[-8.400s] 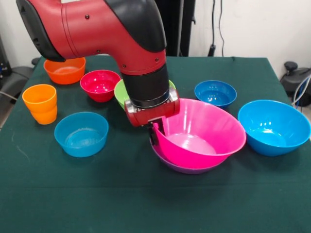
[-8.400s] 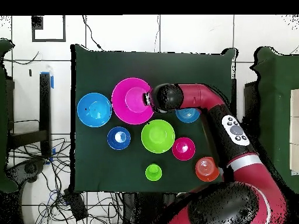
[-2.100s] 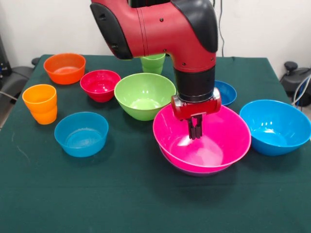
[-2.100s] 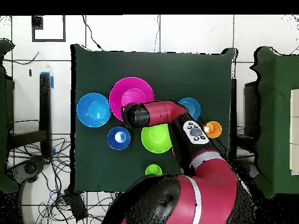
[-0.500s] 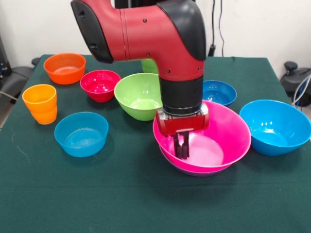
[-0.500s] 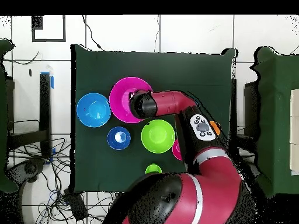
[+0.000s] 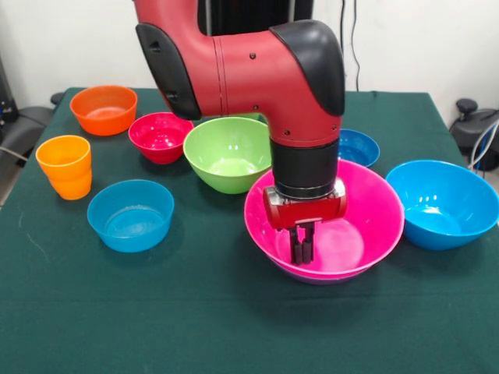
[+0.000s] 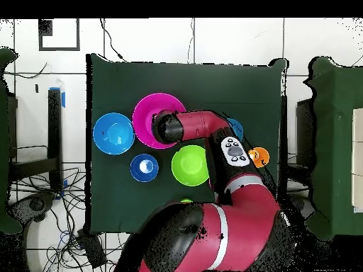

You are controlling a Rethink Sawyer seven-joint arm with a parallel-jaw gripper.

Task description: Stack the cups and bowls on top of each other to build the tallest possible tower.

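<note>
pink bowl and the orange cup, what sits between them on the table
In the front view, the small light-blue bowl sits between the pink bowl and the orange cup, nearer the cup; otherwise bare green cloth.

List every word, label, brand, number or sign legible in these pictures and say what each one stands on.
None can be read.
The bowls, such as the pink bowl and the lime green bowl, and the orange cup bear no print.
The arm's button pad in the overhead view shows small marks, too small to read.
The gripper, its fingers close together inside the pink bowl, shows no label.
</note>
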